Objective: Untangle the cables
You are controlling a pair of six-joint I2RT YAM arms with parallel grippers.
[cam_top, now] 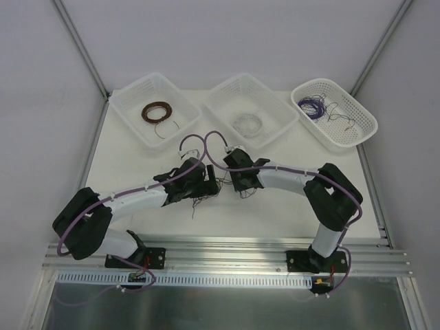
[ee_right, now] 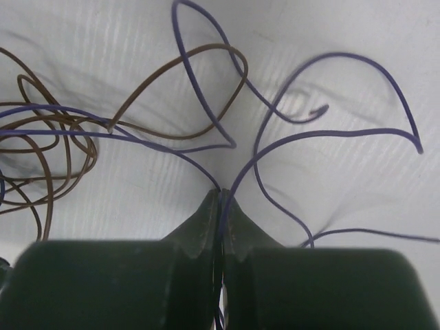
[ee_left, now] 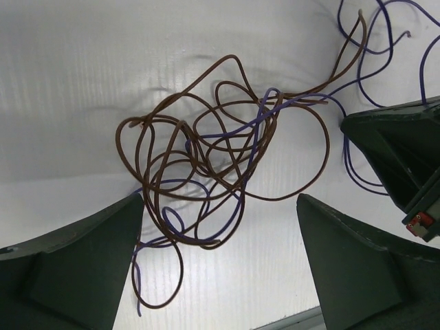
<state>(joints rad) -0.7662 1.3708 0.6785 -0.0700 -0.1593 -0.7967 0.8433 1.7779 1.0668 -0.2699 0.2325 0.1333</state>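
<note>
My left tool (ee_left: pixel 218 201) hangs spread wide above the tangled brown and purple cables (ee_left: pixel 206 148) on the white tabletop (ee_left: pixel 69 69); my right tool (ee_right: pixel 220 194) is clenched on a purple cable (ee_right: pixel 357 130).

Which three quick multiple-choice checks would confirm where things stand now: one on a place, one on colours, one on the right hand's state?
1. Where is the neat brown coil?
A. in the left basket
B. in the middle basket
C. in the right basket

2. Which colours make up the tangle on the table?
A. red and white
B. green and yellow
C. brown and purple

3. How is the right hand?
A. open over nothing
B. shut on a purple wire
C. shut on a brown wire

Answers:
1 A, the top view shows the coil lying in that basket.
2 C, the left wrist view shows only brown and purple strands.
3 B, purple strands run into the closed jaws.
</note>
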